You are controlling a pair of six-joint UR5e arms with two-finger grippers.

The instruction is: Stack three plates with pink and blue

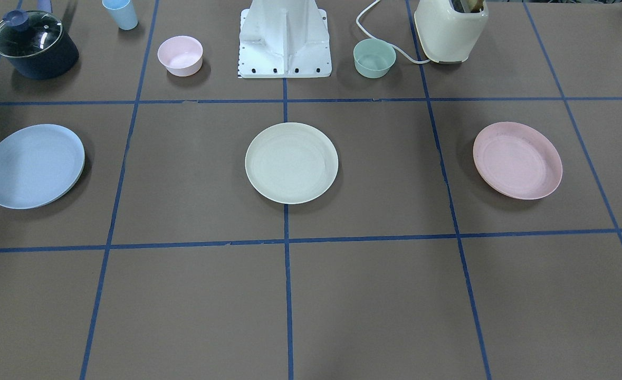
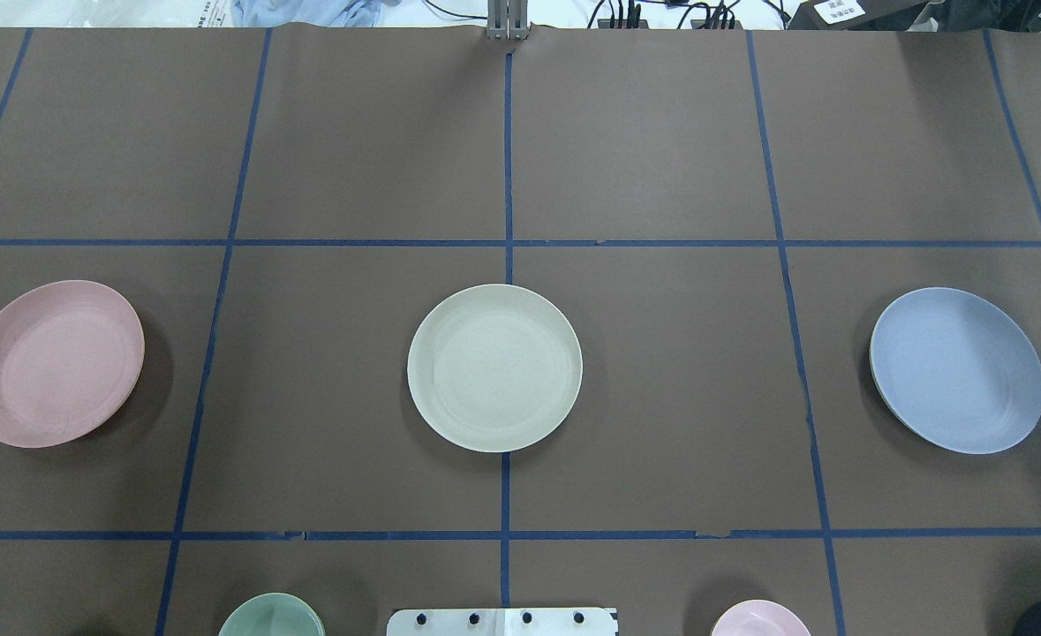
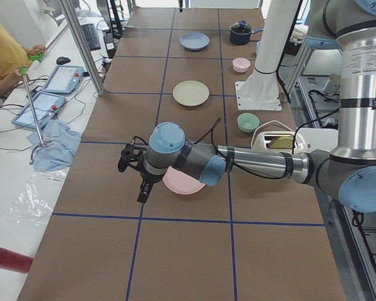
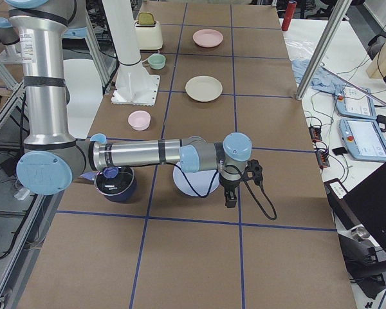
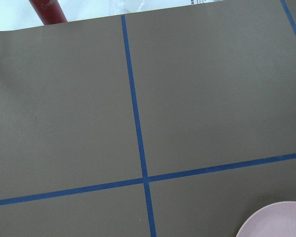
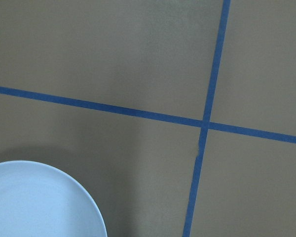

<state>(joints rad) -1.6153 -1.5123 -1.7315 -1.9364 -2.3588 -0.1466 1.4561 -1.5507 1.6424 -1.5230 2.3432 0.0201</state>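
Three plates lie apart in one row on the brown table: the light blue plate [image 1: 32, 166] [image 2: 957, 369], the cream-white plate [image 1: 291, 162] [image 2: 494, 367] in the middle and the pale pink plate [image 1: 517, 167] [image 2: 54, 362]. No arm shows in the front-facing or overhead views. In the exterior left view my left gripper [image 3: 142, 191] hangs beside the pink plate [image 3: 187, 185]. In the exterior right view my right gripper [image 4: 231, 196] hangs beside the blue plate [image 4: 192, 181]. Both are open. The wrist views show the pink rim [image 5: 276, 222] and the blue rim [image 6: 39, 202].
Near the robot base [image 1: 284, 42] stand a lidded dark pot [image 1: 35, 45], a light blue cup [image 1: 121, 13], a small pink bowl [image 1: 180, 55], a small green bowl [image 1: 374, 58] and a cream toaster [image 1: 450, 29]. A red cylinder [image 5: 47, 10] lies past the table end.
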